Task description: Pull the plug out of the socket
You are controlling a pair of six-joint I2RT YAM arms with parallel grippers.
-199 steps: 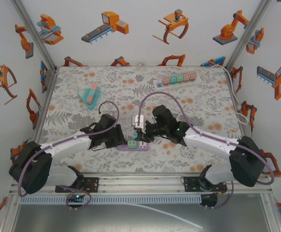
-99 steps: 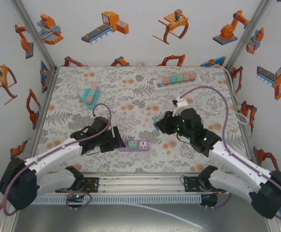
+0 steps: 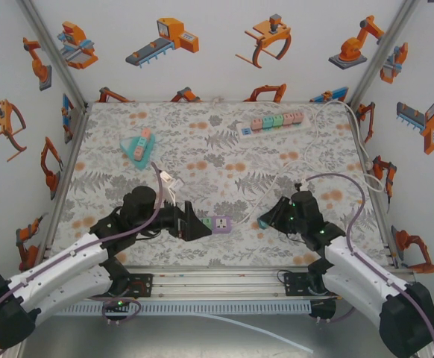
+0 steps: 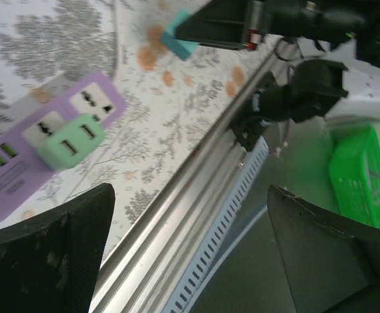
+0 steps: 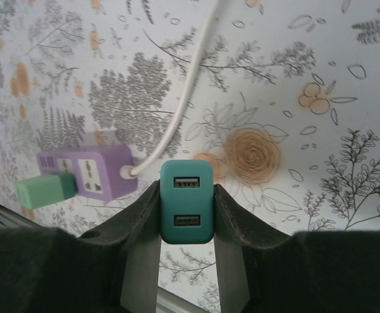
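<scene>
A purple socket strip [image 3: 220, 224] lies on the floral mat near the front edge, with a light green plug [image 3: 206, 222] still seated in it. My right gripper [image 3: 265, 221] is shut on a teal two-port plug [image 5: 186, 202], which hangs just above the mat to the right of the strip [image 5: 89, 171], clear of it. My left gripper [image 3: 196, 228] stands open at the strip's left end, with nothing between its fingers [image 4: 46, 254]. In the left wrist view the strip [image 4: 20, 163] and green plug [image 4: 71, 141] lie at upper left.
The strip's white cable [image 5: 177, 111] runs away across the mat. A white power strip with pastel plugs [image 3: 271, 123] sits at the back, and a teal triangular socket block [image 3: 139, 147] at back left. The metal front rail [image 4: 177, 215] and a green basket [image 4: 363, 173] lie past the near edge.
My right gripper has carried the teal plug right and toward the near edge. My left gripper has opened, let go of the strip and drawn back.
</scene>
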